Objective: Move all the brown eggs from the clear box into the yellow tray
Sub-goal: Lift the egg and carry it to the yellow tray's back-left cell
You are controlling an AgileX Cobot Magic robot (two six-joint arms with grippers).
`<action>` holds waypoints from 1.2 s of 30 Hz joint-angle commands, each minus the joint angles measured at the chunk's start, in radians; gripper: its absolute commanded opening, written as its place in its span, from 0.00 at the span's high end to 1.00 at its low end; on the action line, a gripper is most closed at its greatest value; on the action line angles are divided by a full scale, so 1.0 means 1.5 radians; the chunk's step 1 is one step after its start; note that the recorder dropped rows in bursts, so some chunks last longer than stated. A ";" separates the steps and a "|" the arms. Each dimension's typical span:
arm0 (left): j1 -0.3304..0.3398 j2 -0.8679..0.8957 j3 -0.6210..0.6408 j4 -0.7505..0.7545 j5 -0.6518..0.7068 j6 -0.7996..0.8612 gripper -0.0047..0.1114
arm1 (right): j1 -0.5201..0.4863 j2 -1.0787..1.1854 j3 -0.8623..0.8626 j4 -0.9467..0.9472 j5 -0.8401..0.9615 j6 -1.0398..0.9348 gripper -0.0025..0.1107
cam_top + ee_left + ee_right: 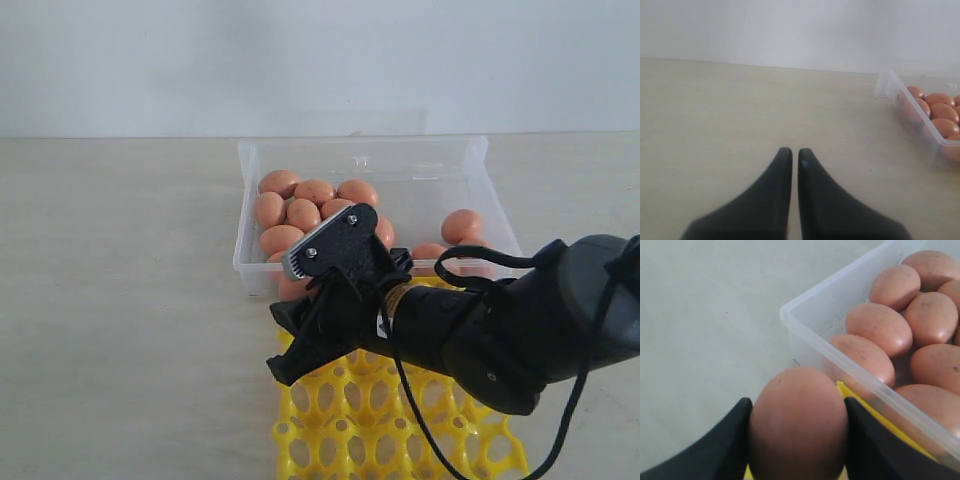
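My right gripper [797, 407] is shut on a brown egg [797, 435], its black fingers [730, 440] pressing both sides. In the exterior view this gripper [285, 340] hangs over the far left corner of the yellow tray [350, 420], just in front of the clear box [362, 142]. Several brown eggs [303, 213] lie in the box's left part, and a few more [461, 225] on its right. A yellow sliver of the tray [860, 407] shows beside the box wall [810, 335]. My left gripper [795, 152] is shut and empty above bare table, left of the box [890, 80].
The pale tabletop [120, 300] spreads to the left of box and tray. A white wall [300, 60] stands behind the table. The right arm's dark body and cable [520, 320] lie over the tray's right side.
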 commanded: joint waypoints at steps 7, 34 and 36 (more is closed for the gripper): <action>-0.002 -0.002 0.003 0.002 -0.009 0.003 0.92 | 0.001 0.017 -0.014 0.003 -0.026 -0.031 0.97; -0.002 -0.002 0.003 0.002 -0.009 0.003 0.92 | 0.000 0.017 -0.014 0.061 0.026 -0.087 0.52; -0.002 -0.002 0.003 0.002 -0.009 0.003 0.92 | 0.000 0.017 -0.014 0.061 0.037 -0.096 0.48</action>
